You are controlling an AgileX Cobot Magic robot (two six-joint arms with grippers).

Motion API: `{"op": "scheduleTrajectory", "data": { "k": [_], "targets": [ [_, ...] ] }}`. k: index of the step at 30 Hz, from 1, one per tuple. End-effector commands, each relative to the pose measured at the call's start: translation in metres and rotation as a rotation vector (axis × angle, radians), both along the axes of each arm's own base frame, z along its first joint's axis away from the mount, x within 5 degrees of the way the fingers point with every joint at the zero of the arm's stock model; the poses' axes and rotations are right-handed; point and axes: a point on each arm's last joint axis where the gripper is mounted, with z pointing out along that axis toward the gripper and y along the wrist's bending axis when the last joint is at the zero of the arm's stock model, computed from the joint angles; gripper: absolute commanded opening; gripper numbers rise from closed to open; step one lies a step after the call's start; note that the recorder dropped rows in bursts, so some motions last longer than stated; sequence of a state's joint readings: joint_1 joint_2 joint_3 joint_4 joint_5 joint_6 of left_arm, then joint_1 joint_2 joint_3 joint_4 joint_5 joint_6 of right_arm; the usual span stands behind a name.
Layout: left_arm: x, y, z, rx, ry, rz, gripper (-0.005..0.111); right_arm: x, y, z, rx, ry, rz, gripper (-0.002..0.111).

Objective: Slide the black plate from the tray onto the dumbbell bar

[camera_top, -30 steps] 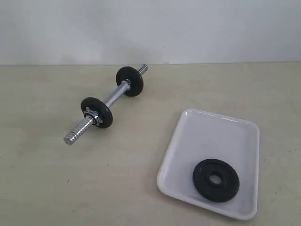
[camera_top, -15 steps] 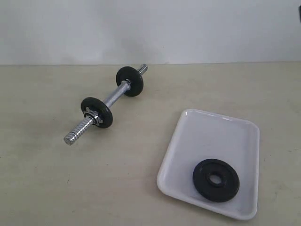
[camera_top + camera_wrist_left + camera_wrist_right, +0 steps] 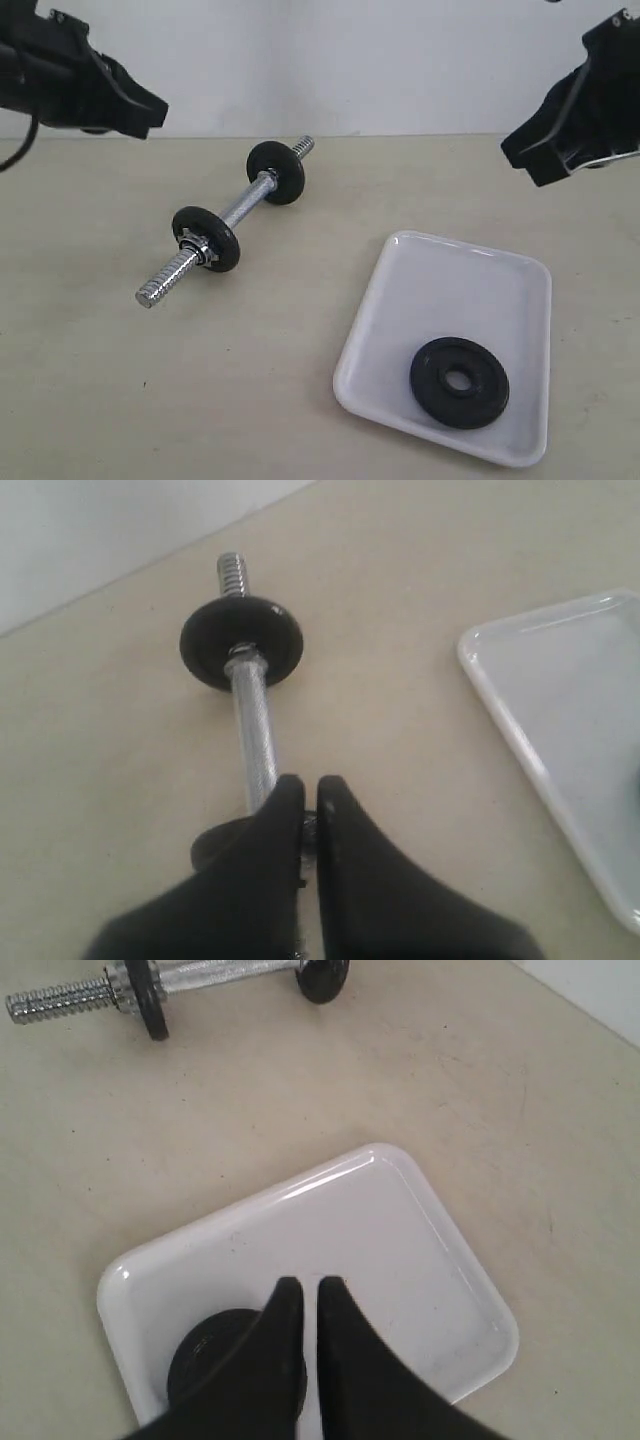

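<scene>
Exterior view: plate [image 3: 459,383] lies flat in tray [image 3: 440,280]; bar [image 3: 240,207] on desk [image 3: 150,400], well apart. Both clenched, empty: left hand [image 3: 310,800] over bar, right hand [image 3: 310,1295] over tray.

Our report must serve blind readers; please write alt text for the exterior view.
The black plate lies flat in the tray on a beige table, touched by nothing. Left of the tray lies the dumbbell bar carrying two small black discs; the left arm and the right arm hang above, at the upper corners.
</scene>
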State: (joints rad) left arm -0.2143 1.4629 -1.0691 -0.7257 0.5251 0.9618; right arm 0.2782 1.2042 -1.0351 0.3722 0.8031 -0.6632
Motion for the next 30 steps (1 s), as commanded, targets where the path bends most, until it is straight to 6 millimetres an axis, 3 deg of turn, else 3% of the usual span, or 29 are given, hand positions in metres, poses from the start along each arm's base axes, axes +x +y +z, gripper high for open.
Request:
{"op": "scheduleTrajectory", "data": {
  "k": [1,10,22,30],
  "targets": [
    [0.014,-0.001,-0.023,0.038,0.016,0.032,0.004,0.0,-0.001,-0.01,-0.018,0.034,-0.009,0.002],
    [0.036,0.001,-0.03,0.048,-0.04,0.104,0.004,0.001,-0.007,-0.046,-0.082,0.108,-0.057,0.002],
    [0.088,-0.019,-0.043,0.058,0.026,0.007,0.004,0.008,-0.003,-0.054,-0.049,0.099,-0.069,0.002],
    [0.132,-0.029,-0.091,0.095,0.102,-0.021,0.004,0.009,-0.003,-0.053,-0.044,0.092,-0.074,0.002]
  ]
}}
